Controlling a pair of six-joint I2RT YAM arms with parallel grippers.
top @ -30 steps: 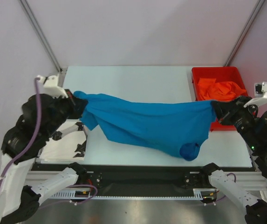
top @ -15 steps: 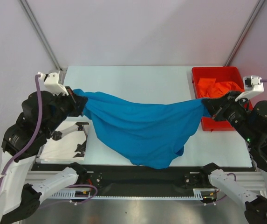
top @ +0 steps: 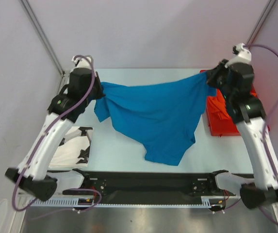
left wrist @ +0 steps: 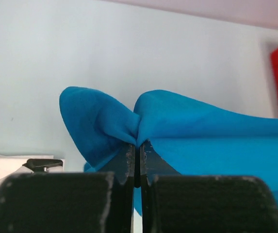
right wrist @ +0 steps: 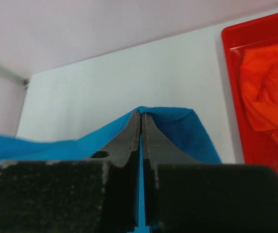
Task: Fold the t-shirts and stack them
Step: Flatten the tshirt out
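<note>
While both arms are raised over the far half of the counter (top: 148, 77), the blue t-shirt (top: 153, 121) spans the gap between them.

- Left gripper (top: 99, 92): jaws pressed together on a bunched fold at the shirt's left end; the wrist view shows cloth puffing out either side of the tips (left wrist: 138, 145).
- Right gripper (top: 207, 80): jaws likewise clamped on the right end, with blue cloth peaking at the tips (right wrist: 141, 119), just beside the red bin (right wrist: 255, 26).
- Long axis of the held edge runs left to right, roughly parallel to the near edge. Each arm holds one end, so neither is nearer.
- The rest of the shirt sags from that line toward the arm bases, deepest near centre. Cannot tell if the low hem touches the counter.
- Orange t-shirt (right wrist: 267, 92) lies crumpled in the bin; white blotched t-shirt (top: 73, 145) lies on the near left.

Judgement: the cloth lies on the near side of both grippers, so laying it flat likely needs an even descent.
</note>
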